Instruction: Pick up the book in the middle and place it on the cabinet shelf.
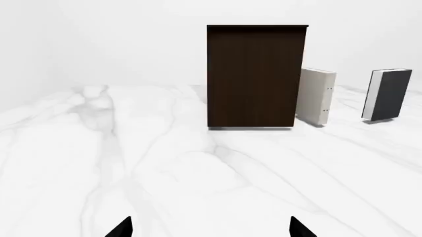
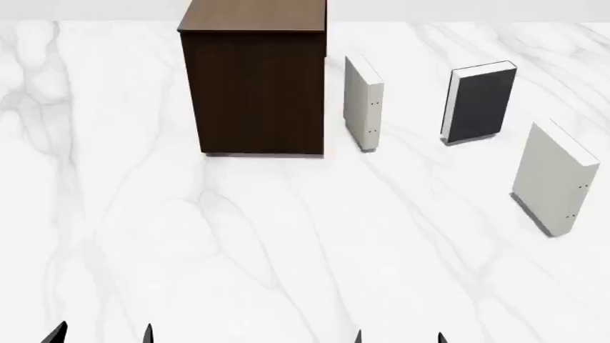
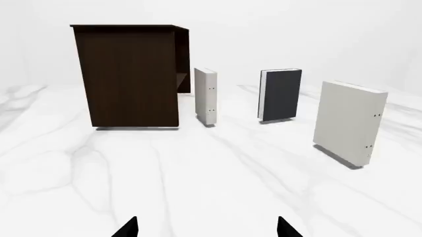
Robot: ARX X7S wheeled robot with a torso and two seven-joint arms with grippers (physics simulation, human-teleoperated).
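Left wrist view: white marble counter (image 1: 165, 168) fills most of the frame. Dark brown cabinet shelf (image 1: 256, 76) stands upright at upper centre. Just right of it, a pale book (image 1: 317, 96) on end, partly behind the cabinet's edge. The book (image 1: 389, 94), charcoal cover with white page edges, stands upright at the far right, apart from the pale one. Left gripper (image 1: 209, 228): two black tips at the bottom edge, set wide apart, nothing between them.

Head view: cabinet shelf (image 2: 256, 78) at upper centre-left, flat top showing. First pale book (image 2: 363, 103) stands just right of it. The book (image 2: 479, 102) sits at upper right, between the two pale ones. Second pale book (image 2: 556, 177) stands at the right edge, lower in the frame. Left gripper (image 2: 102, 333) at bottom left, tips apart. Right gripper (image 2: 401, 336) at bottom centre-right, tips apart. Both well short of the books.

Right wrist view: cabinet shelf (image 3: 128, 74) at upper left, an inner shelf visible on its open side. The book (image 3: 281, 94) at centre-right, upright. Right gripper (image 3: 207, 228) tips spread at the bottom edge, empty.
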